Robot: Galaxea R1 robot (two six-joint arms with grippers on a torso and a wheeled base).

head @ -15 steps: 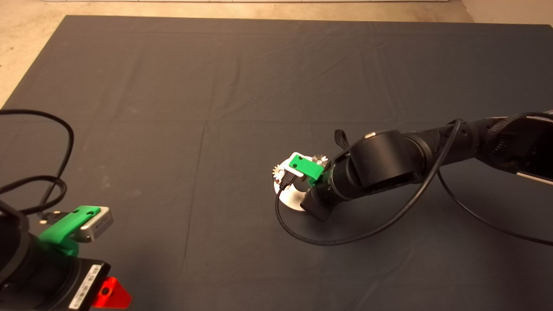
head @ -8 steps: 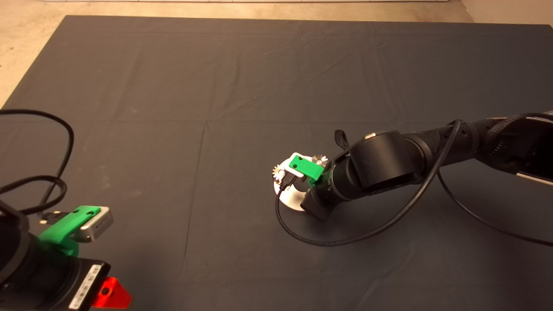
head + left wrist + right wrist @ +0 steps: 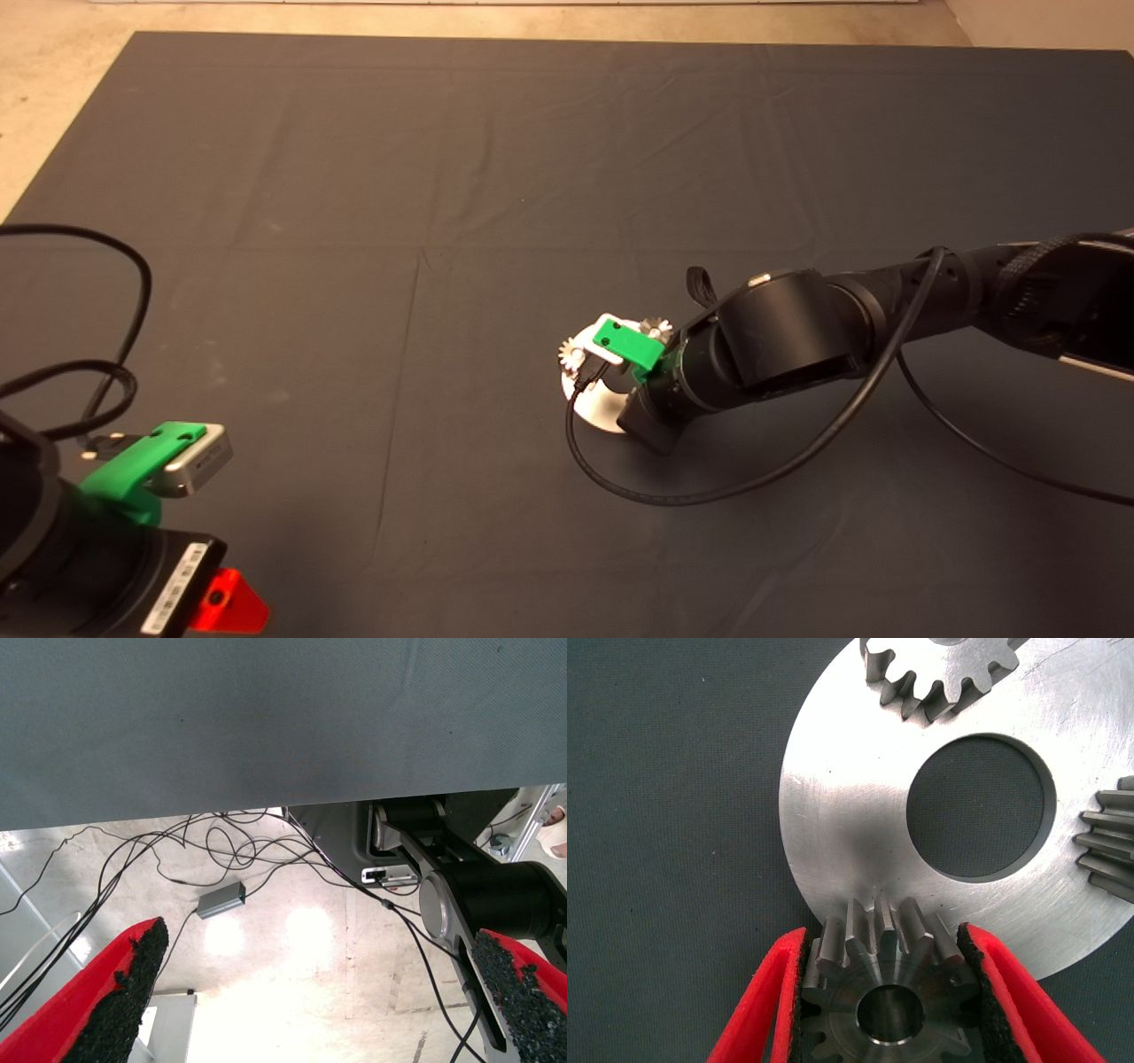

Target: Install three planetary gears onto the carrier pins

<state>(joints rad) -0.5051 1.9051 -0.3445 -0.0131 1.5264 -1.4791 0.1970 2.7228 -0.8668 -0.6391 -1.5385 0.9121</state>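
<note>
Third gear going onto the carrier

The right hand (image 3: 879, 992) pinches the last of the planetary gears (image 3: 886, 983) over the rim of the silver disc (image 3: 850, 815), right of the tabletop's (image 3: 354, 177) middle; no pin shows in its bore, so it looks not yet seated. Two gears (image 3: 939, 669) already sit on the disc. What is left, I judge: seating it and letting go. The left hand (image 3: 314, 992) waits spread by the near left corner.

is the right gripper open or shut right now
Shut on a planetary gear: the right gripper has both pads pressed against its teeth, above the silver disc.
</note>
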